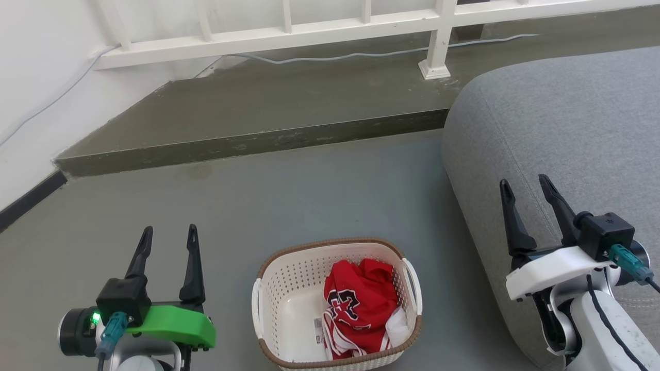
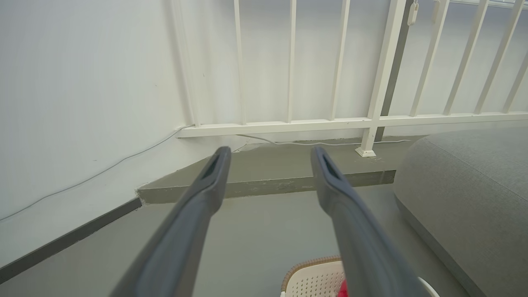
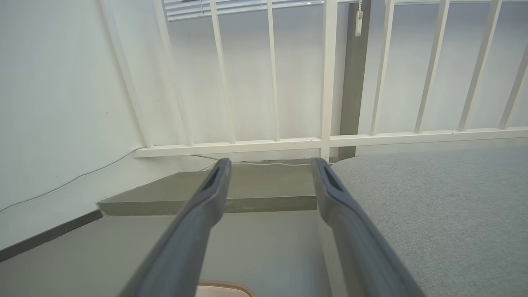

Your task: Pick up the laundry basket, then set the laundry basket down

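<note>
plainly, left pincer (image 1: 170, 228) and right pincer (image 1: 523, 180) gape empty, flanking the laundry basket (image 1: 294, 288).

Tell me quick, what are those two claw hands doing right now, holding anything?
The left gripper: open, holding nothing.
The right gripper: open, holding nothing.

Cream-white laundry basket (image 1: 295, 281), upright on the grey floor (image 1: 319, 190).

Rounded-rectangular, with perforated walls, a brown woven-look rim and a white handle on each side. Rests flat, open top upward, near the curved edge of the grey sofa (image 1: 567, 129) on the right but not touching it. Holds a crumpled red jersey (image 1: 361, 301) with white trim, heaped toward the right half, with the left part of the bottom bare. Appears as a perforated corner at the bottom edge of the left wrist view.
</note>
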Controlling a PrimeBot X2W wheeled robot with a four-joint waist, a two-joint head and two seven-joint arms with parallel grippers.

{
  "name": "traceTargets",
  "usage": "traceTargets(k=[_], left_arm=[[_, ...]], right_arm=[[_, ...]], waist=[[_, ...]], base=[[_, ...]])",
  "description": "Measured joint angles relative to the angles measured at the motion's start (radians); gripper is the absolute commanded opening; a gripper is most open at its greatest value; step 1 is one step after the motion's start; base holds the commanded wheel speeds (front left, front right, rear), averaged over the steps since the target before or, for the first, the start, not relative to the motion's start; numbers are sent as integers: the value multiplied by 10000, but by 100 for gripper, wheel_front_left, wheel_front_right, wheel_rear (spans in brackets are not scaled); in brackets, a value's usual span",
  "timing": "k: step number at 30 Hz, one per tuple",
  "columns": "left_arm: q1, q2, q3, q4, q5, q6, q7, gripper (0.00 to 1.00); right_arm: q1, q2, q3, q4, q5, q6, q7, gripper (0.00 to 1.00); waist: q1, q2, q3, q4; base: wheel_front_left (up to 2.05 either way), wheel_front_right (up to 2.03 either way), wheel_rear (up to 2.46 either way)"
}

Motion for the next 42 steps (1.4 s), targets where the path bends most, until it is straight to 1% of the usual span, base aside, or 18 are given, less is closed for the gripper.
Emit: traceTargets(k=[5,8,9,18,21,23,29,42], left_arm=[[27,-48,27,161,-17,-4,0,100],[35,-73,36,244,-61,-6,0,100],[35,-88,40,303,-73,-6,2,100],[45,-113,86,508,-86,-10,2,100],[46,-119,102,562,-86,-81,2,100],[46,-123,111,593,-86,-81,2,100],[46,-130,132,681,-86,-81,2,100],[45,-169,151,752,-86,-84,0,100]], right_arm=[[38,4,-6,54,-138,130,0,100],[82,33,-21,130,-178,144,0,100],[149,36,-31,184,-201,221,0,100],[180,88,-151,259,-263,314,0,100],[180,111,-196,272,-326,320,0,100],[180,128,-224,280,-341,393,0,100],[180,199,-291,318,-368,474,0,100],[199,316,-391,441,-485,581,0,100]], waist=[[0,0,-20,1],[0,0,-29,1],[0,0,-33,3],[0,0,-50,3],[0,0,-54,1],[0,0,-56,-1],[0,0,-54,-2],[0,0,17,19]], base=[[0,0,0],[0,0,0],[0,0,0],[0,0,0],[0,0,0],[0,0,0],[0,0,0],[0,0,0]])
